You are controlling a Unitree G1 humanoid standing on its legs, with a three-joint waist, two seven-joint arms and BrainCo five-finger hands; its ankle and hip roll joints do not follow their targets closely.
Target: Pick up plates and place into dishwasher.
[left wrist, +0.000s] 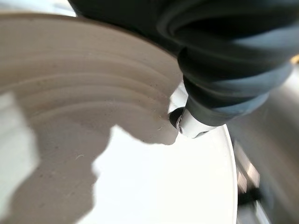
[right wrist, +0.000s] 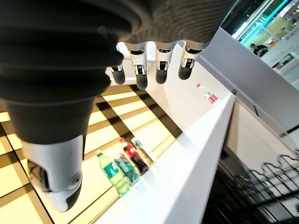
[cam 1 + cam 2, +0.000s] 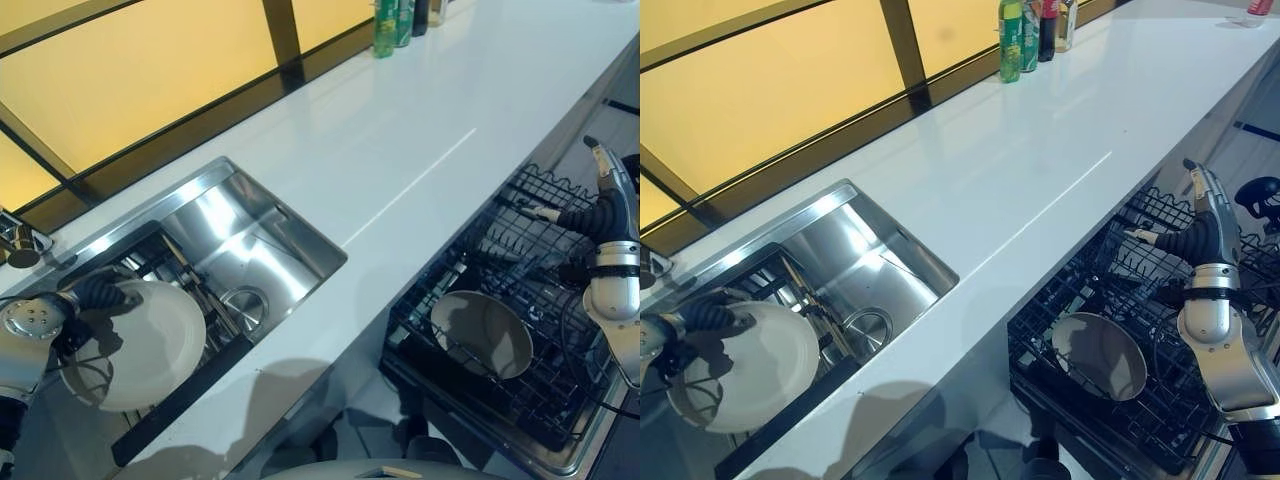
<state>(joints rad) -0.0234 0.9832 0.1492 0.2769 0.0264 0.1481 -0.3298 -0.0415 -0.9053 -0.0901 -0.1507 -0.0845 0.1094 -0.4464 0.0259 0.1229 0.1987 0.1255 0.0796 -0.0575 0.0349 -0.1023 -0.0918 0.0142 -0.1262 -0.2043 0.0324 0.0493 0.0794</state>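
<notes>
White counter (image 3: pixel 400 150) — bottles (image 3: pixel 398 22) at far end

Both eye views look steeply down from head height across the white counter (image 3: pixel 400 150), which runs diagonally away toward the bottles (image 3: pixel 1025 35) at its far end. They share the sink (image 3: pixel 250 250) at lower left and the open dishwasher rack (image 3: pixel 1120 400) at lower right (the right eye sits slightly offset). The left wrist view is extremely close, facing the white plate (image 1: pixel 140 186) past the left hand (image 1: pixel 189 123). The right wrist view looks past the right hand (image 2: pixel 159 60) along the counter toward the same bottles.
</notes>
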